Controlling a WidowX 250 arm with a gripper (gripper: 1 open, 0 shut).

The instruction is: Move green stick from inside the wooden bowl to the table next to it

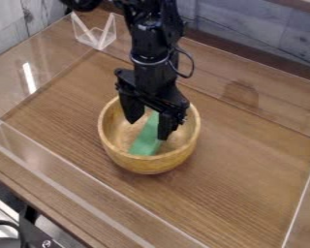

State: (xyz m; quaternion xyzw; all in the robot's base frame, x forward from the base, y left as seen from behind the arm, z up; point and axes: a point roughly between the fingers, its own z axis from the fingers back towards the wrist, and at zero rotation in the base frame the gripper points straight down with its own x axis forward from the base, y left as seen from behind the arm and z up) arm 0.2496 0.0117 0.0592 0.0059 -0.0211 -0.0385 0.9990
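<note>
The green stick (pixel 147 141) looks light, stiff and smooth (probably a little slippery), lying in the wooden bowl (pixel 116 147). The open hand (pixel 152 114) should pinch its two long sides near the middle.

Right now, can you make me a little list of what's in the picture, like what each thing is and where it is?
bowl: round wooden bowl on the table
stick: green stick lying inside the bowl, leaning on its far wall
gripper: gripper open, pointing down into the bowl, one finger on each side of the stick
held: nothing yet
walls: clear walls around the table
</note>
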